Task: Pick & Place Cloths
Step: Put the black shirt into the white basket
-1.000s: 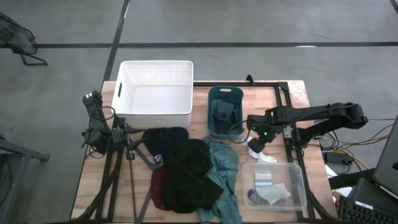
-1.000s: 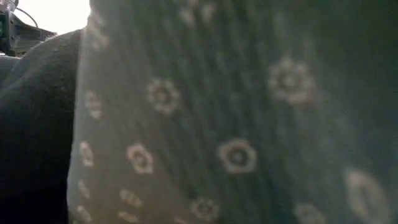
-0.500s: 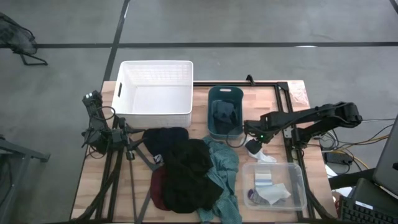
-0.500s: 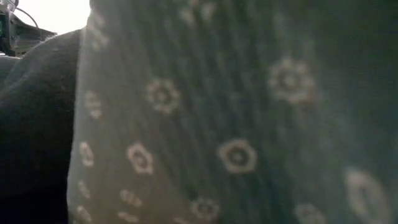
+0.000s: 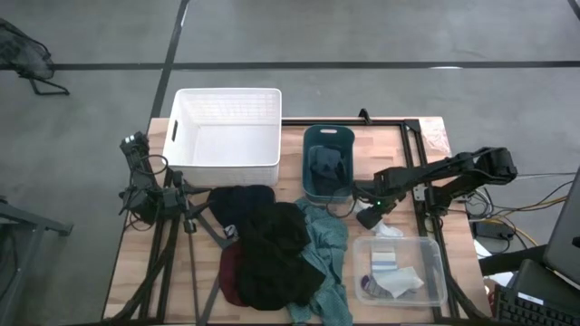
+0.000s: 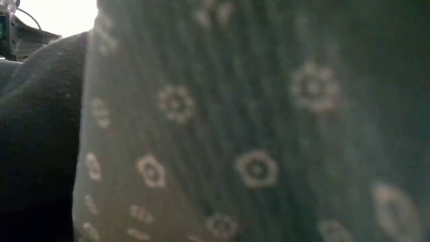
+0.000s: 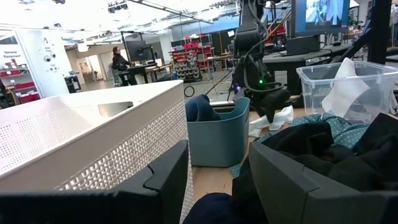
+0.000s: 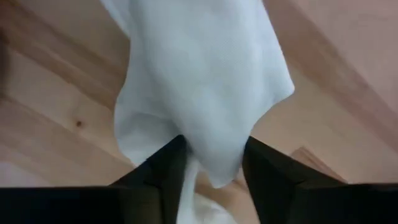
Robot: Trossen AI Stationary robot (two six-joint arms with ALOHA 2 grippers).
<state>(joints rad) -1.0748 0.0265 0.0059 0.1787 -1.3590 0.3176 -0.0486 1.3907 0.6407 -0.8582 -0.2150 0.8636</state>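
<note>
A small white cloth (image 5: 386,227) lies flat on the wood between the teal bin and the clear bin, and it fills the right wrist view (image 8: 199,81). My right gripper (image 5: 367,215) is down over its left end, open, one finger on each side (image 8: 214,168). A heap sits at the table's middle: black cloth (image 5: 272,254), teal green flowered cloth (image 5: 328,240), maroon cloth (image 5: 229,273), dark navy cloth (image 5: 240,201). My left gripper (image 7: 214,180) waits open at the table's left, by the navy cloth. My right gripper comes from above, pointing down, with the white cloth's narrow end (image 8: 211,158) bunched in the gap between its two open fingers (image 8: 163,171). The cloth reaches both inner sides. The rest of it lies spread on the table.
A white bin (image 5: 227,154) stands at the far left. A teal bin (image 5: 308,181) holds a dark cloth. A clear bin (image 5: 433,272) at the near right holds grey and white pieces. A black frame rail (image 5: 419,172) runs beside my right arm. The flowered cloth (image 6: 255,134) blocks the low view.
My right gripper has moved almost straight down onto the white cloth's left end. The cloths and my left arm have stayed where they were.
</note>
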